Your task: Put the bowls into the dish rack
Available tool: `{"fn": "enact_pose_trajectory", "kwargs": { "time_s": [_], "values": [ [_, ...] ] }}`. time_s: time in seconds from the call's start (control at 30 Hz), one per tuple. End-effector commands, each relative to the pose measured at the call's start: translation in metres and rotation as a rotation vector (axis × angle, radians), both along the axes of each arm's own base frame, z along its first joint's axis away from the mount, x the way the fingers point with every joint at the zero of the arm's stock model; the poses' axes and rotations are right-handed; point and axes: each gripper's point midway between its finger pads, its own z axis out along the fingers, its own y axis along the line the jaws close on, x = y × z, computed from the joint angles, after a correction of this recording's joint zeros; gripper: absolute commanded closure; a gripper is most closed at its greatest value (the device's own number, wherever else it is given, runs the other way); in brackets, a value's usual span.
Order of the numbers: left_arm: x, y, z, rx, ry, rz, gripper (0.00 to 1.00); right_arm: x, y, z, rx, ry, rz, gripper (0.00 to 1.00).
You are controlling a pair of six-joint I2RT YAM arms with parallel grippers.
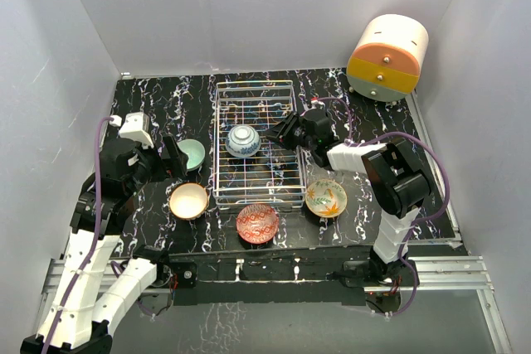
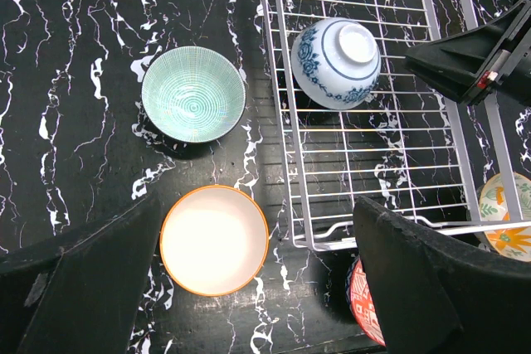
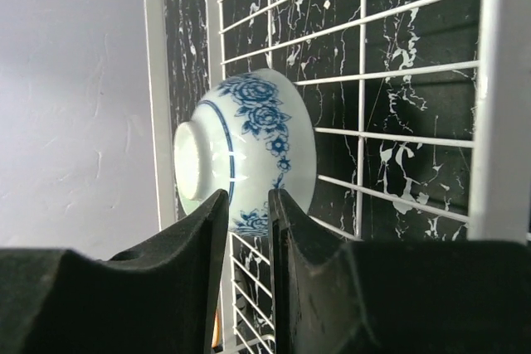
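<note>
Over the rack [image 1: 253,184], right arm [image 1: 357,155] outstretched

- The left arm [image 1: 87,238] rises from its base at the near left, elbow bent.
- The left tool [image 2: 255,209] points rightward, jaws spread wide, holding nothing.
- The right arm [image 1: 398,180] folds at the elbow and stretches leftward.
- The right tool [image 3: 246,198] lies roughly level, its fingers parted by a narrow gap with nothing between them.

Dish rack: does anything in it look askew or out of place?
Only the blue-white bowl: it rests foot up and tilted on the wires of the rack, which may be intended for draining. Nothing looks spilled or broken.
</note>
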Motion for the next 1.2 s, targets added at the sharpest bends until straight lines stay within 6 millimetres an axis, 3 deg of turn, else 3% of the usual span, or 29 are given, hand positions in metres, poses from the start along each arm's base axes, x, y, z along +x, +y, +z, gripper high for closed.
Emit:
{"fn": "enact_pose_trajectory", "kwargs": {
  "time_s": [0.0, 0.23, 0.5, 0.63, 0.77, 1.0, 1.17],
  "values": [
    [-0.002, -0.003, 0.005, -0.017, -0.02, -0.013, 0.03, 0.003, -0.016, -0.015, -0.099, 0.048, -0.045, 0.7],
    [-0.002, -0.002, 0.002, -0.008, -0.014, -0.012, 0.03, 0.014, -0.009, 0.008, -0.229, -0.043, 0.013, 0.6],
    [-0.002, 0.0, 0.002, 0.005, -0.014, -0.004, 0.03, 0.01, 0.027, 0.039, -0.543, -0.19, 0.16, 0.6],
    [-0.002, 0.0, 0.002, 0.008, -0.013, -0.005, 0.03, -0.004, 0.038, 0.037, -0.712, -0.216, 0.225, 0.57],
    [-0.001, 0.001, 0.002, 0.011, -0.013, -0.002, 0.03, -0.015, 0.035, 0.03, -0.847, -0.217, 0.22, 0.52],
    [0.0, 0.002, 0.003, 0.016, -0.014, 0.002, 0.03, -0.025, 0.023, 0.015, -0.928, -0.179, 0.243, 0.52],
    [0.002, 0.001, -0.005, 0.019, 0.003, 0.002, 0.03, -0.023, 0.028, 0.001, -0.939, -0.184, 0.277, 0.52]
  ]
}}
